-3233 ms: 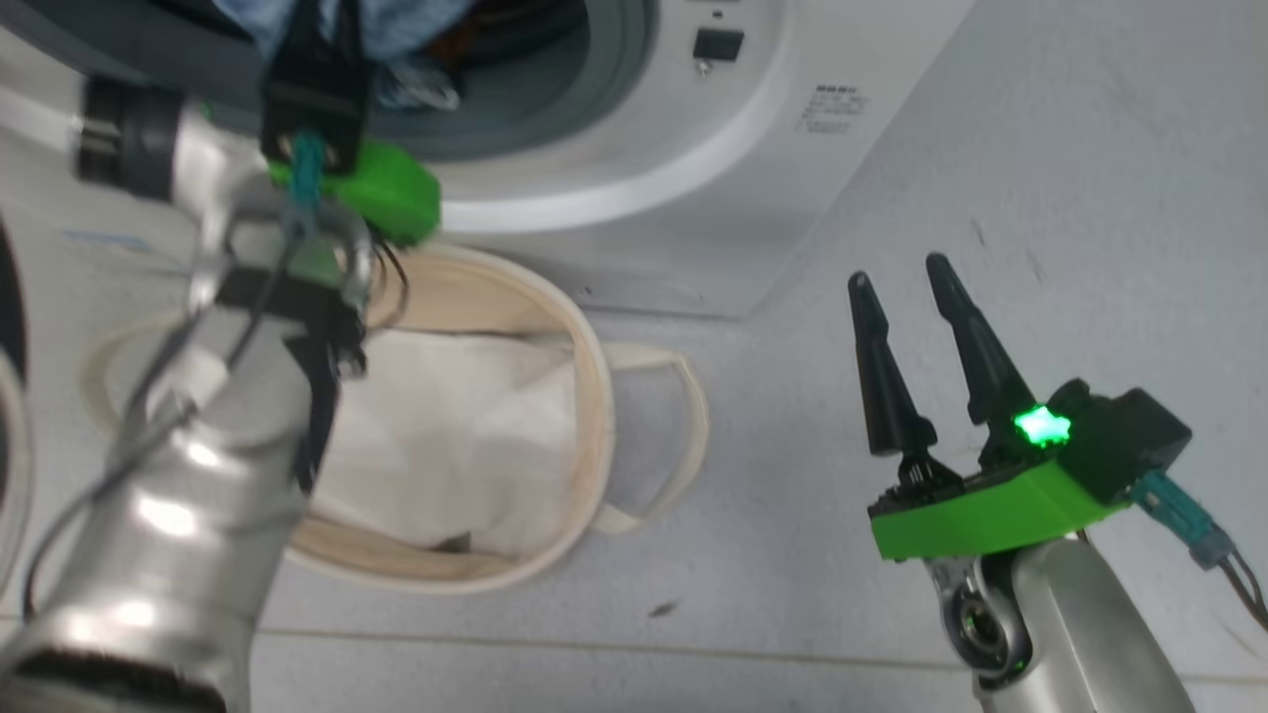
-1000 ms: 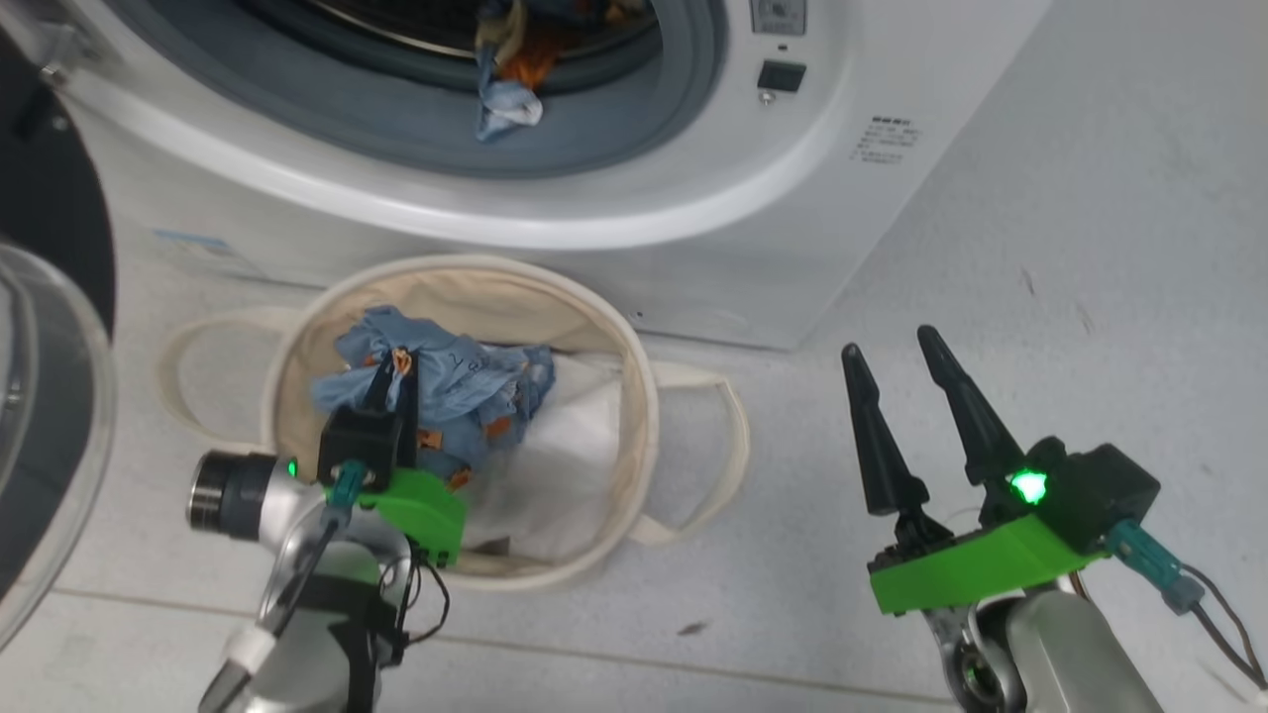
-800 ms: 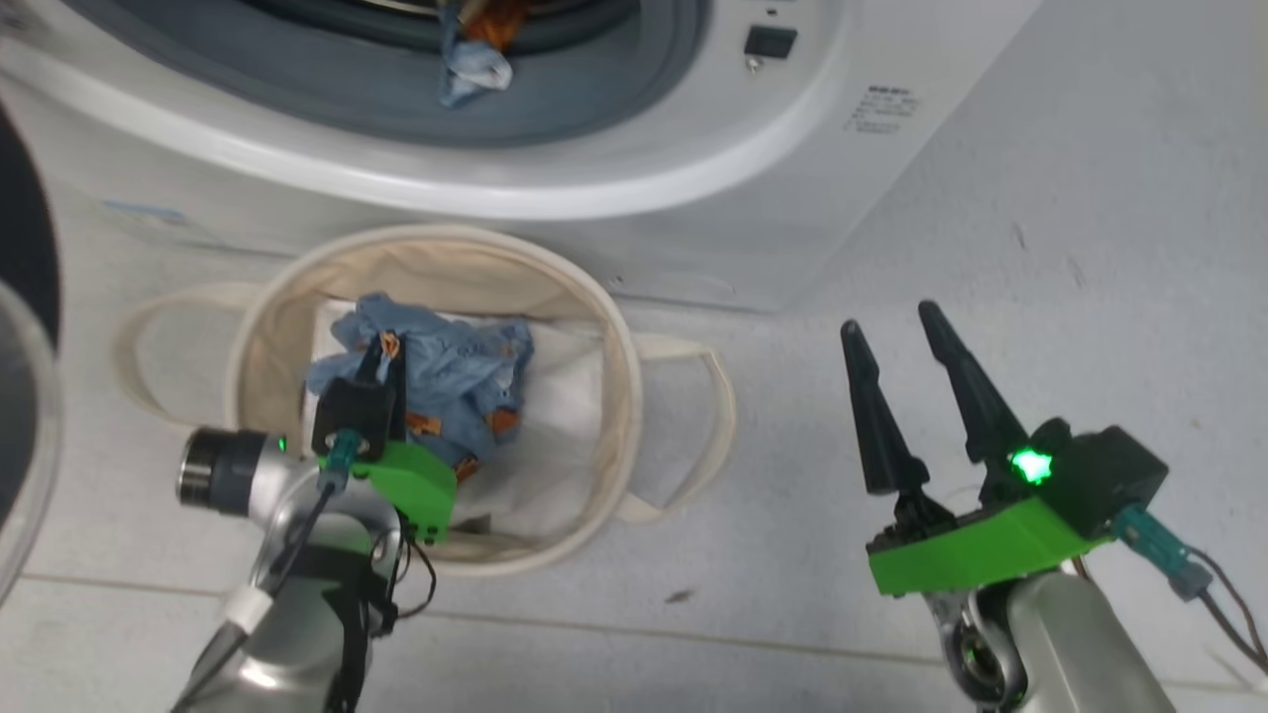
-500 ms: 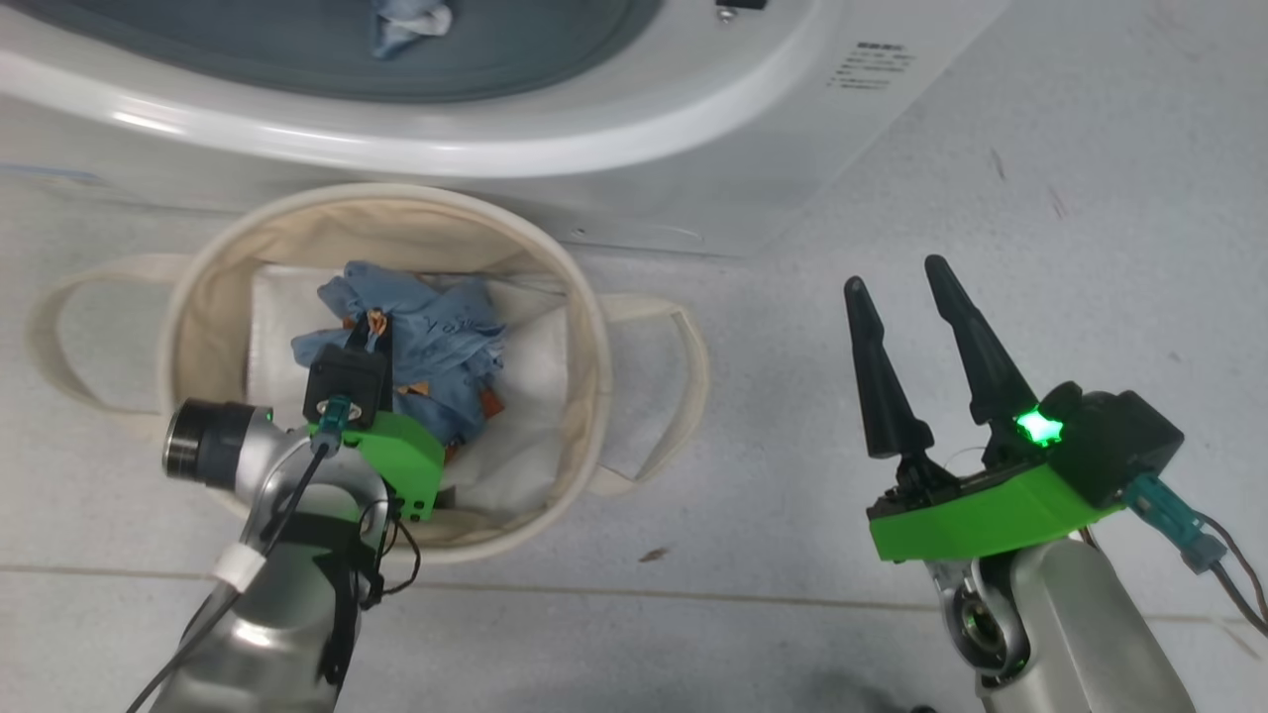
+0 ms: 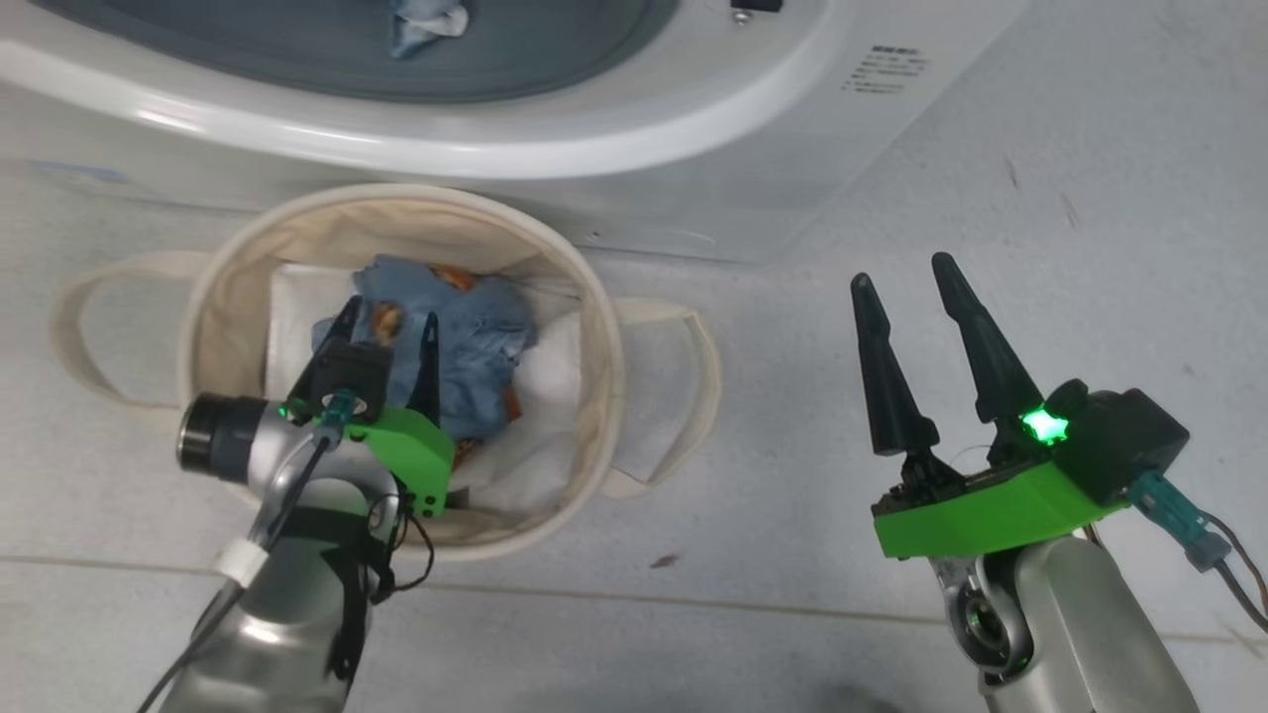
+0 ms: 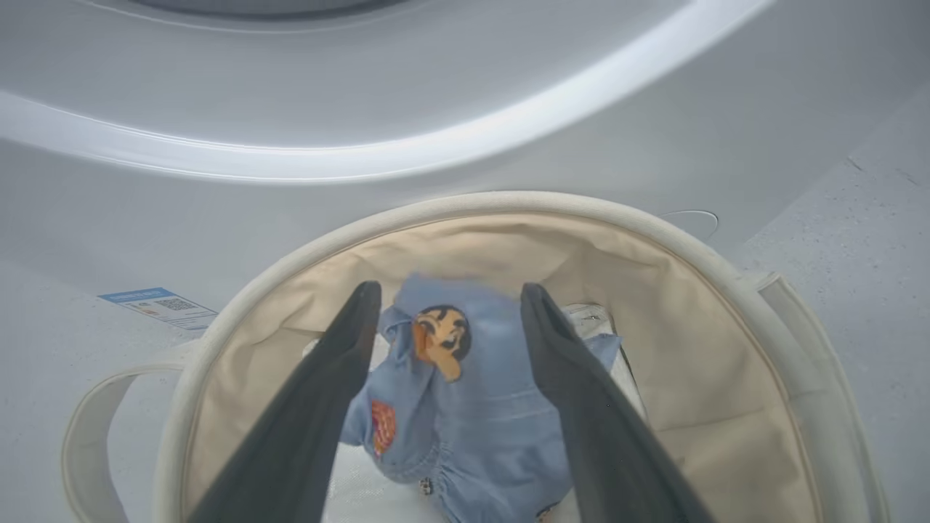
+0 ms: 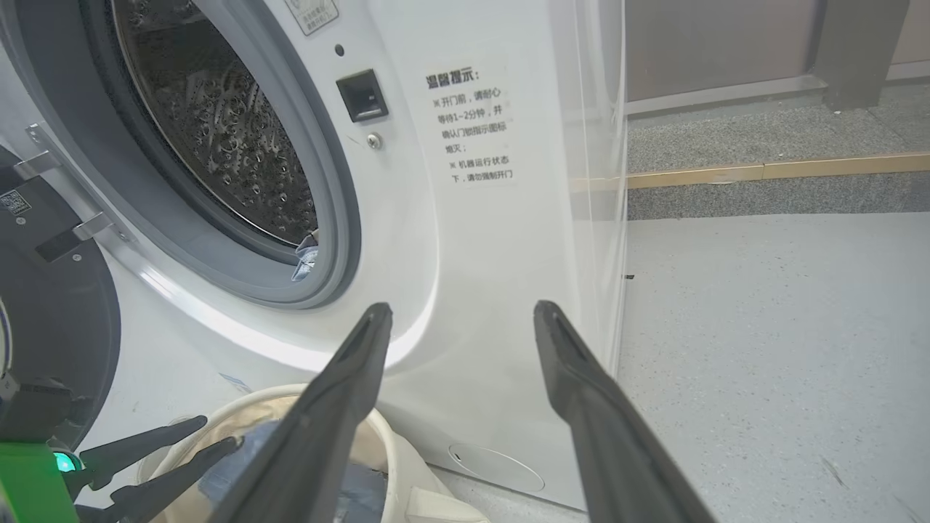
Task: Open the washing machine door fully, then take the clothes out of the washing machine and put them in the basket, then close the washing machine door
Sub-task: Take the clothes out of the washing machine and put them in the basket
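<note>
Left gripper (image 5: 388, 317) here, fingers spread wide over the light-blue bear-print fabric garment (image 5: 475, 337), which sits loose inside the cream canvas round basket (image 5: 416, 233). And my right gripper (image 5: 900, 272) gapes open too, well apart over the floor.

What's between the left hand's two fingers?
The light-blue clothes, inside the basket, shown in the left wrist view; left hand open, not gripping.

1. The head view looks steeply down from above onto the basket (image 5: 396, 194) on the floor (image 5: 792, 416), with the washing machine (image 5: 693, 188) along its top edge.
2. The left wrist view hangs close over the basket's mouth, facing the machine's front.
3. The right wrist view sits low and farther back, facing the drum (image 7: 218, 145); its lower-left corner probably shares the basket.
</note>
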